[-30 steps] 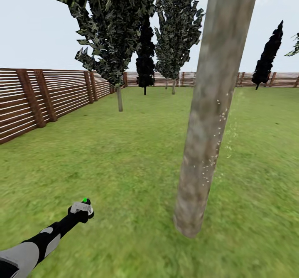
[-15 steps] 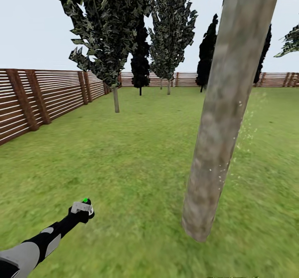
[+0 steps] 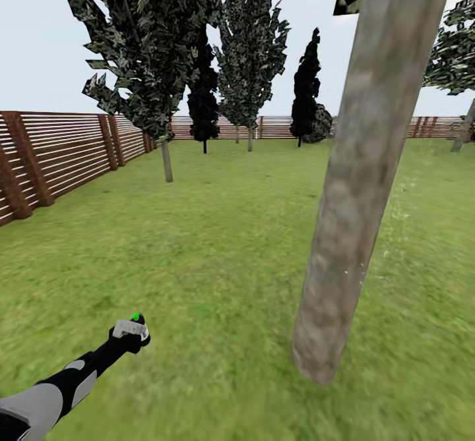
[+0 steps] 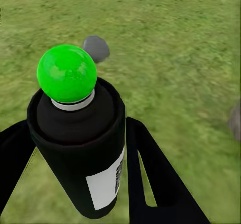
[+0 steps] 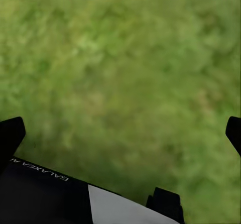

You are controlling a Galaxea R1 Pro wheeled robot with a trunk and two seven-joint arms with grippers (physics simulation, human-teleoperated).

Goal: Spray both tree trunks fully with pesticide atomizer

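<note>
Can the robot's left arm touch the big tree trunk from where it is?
Probably not yet. The left gripper holds the atomizer out over the lawn, well to the left of the trunk, with open grass between them. Nothing blocks the way, but the robot likely has to turn or roll closer.

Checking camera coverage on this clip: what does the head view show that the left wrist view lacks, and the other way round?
Head view alone: the near tree trunk, the slatted fence and the dark trees at the far end of the lawn. Left wrist view alone: the pesticide atomizer's black body, white label and green dome up close, plus a grey round piece just behind the dome. Both share the pesticide atomizer held in the left gripper, and green lawn.
</note>
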